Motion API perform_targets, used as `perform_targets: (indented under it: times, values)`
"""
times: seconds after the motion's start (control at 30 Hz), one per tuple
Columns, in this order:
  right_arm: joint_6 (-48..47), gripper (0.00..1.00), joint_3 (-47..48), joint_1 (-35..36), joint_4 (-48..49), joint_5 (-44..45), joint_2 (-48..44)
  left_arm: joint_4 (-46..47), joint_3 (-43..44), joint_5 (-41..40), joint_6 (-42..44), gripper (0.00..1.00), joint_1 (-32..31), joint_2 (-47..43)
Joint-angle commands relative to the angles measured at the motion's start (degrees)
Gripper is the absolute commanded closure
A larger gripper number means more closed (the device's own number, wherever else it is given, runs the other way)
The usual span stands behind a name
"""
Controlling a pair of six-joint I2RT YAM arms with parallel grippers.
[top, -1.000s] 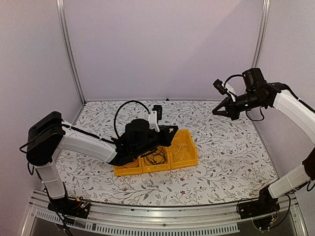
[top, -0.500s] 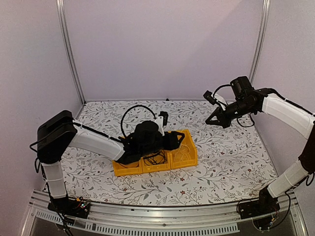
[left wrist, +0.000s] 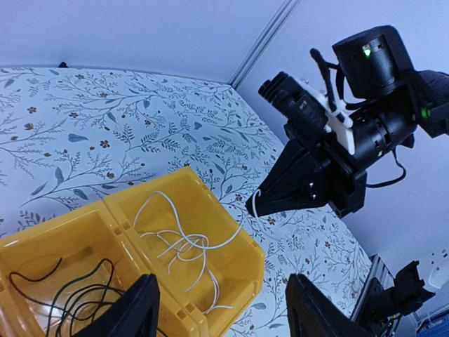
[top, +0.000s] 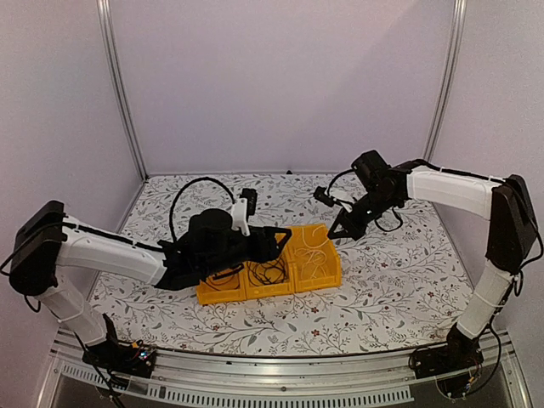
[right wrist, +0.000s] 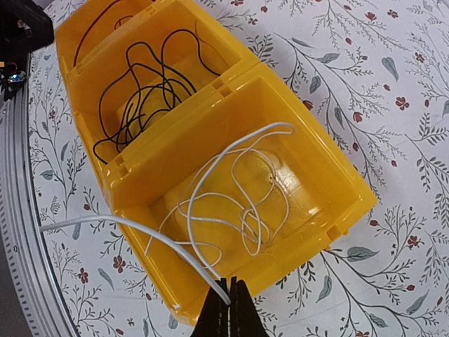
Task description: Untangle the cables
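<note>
The white cable point(right wrist: 245, 221) lies in a loose heap of loops in the end compartment of the yellow bin point(top: 316, 285), the one on the right side as seen from above. One strand rises out of the heap, over the bin's wall, to the right gripper point(right wrist: 228, 303). In the right wrist view another stretch of it runs away from the fingertips, across the rim and out over the table point(top: 382, 280).

The right gripper's fingers are pressed together on that white strand, pinching it at their very tips. The gripper hangs above and just beyond the bin's right end, pointing down towards it.

In the neighbouring middle compartment sits the black cable point(right wrist: 140, 105), a thin tangle of curls that stays inside its own walls. It looks apart from the white one, with the divider between them.

The third compartment, at the left end, is partly covered by the left arm, but I can make out a cable in it.

The left gripper point(left wrist: 223, 281) hovers over the bin with its fingers spread wide apart and nothing between them.

The bin rests near the middle of the table, which has a floral pattern.
</note>
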Motion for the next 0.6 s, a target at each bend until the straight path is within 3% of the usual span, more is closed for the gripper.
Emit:
perform_targets:
  times: [0.0,0.2,0.4,0.57]
  values:
    - [0.02,1.00,3.48,2.65,-0.81,3.47,4.74,-3.57,-4.41,-7.17,-0.32,0.37,-0.41,-8.83]
    - [-0.51,0.99,7.29,6.10,-4.05,6.50,9.92,-7.62,-7.94,-12.79,0.64,0.37,-0.12,-16.66]
    - [-3.22,0.66,9.56,6.26,-10.66,11.74,7.03,-9.66,-7.98,-13.74,1.39,0.37,0.42,-18.29]
    - [-5.49,0.55,9.16,6.20,-15.66,15.98,0.92,-9.17,-7.62,-13.38,2.97,0.36,0.84,-17.99]
